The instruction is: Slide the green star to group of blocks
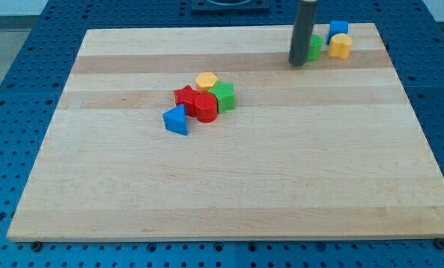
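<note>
My tip touching a partly hidden green block, perhaps a cylinder, no pincer visible.

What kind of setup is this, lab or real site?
Likely a lab tabletop rig: a bare wooden board on a blue perforated base, small coloured blocks, and my tip beside a green block.
</note>
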Robot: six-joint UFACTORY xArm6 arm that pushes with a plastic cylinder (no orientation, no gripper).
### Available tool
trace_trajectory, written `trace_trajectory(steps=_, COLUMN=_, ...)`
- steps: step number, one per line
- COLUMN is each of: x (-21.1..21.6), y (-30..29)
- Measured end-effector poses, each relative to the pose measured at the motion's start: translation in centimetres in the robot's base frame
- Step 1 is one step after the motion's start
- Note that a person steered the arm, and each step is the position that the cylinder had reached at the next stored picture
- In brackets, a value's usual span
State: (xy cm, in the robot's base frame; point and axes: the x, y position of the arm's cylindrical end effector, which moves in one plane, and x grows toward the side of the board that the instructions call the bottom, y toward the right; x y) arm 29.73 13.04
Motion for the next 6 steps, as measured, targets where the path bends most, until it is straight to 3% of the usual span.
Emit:
trace_trajectory(steps=2, x=-2.5, y=2.3)
trace_trajectory(steps=3, x=-1.6, y=2.0)
trace_trajectory(steps=6, x=11.1, y=-7.9)
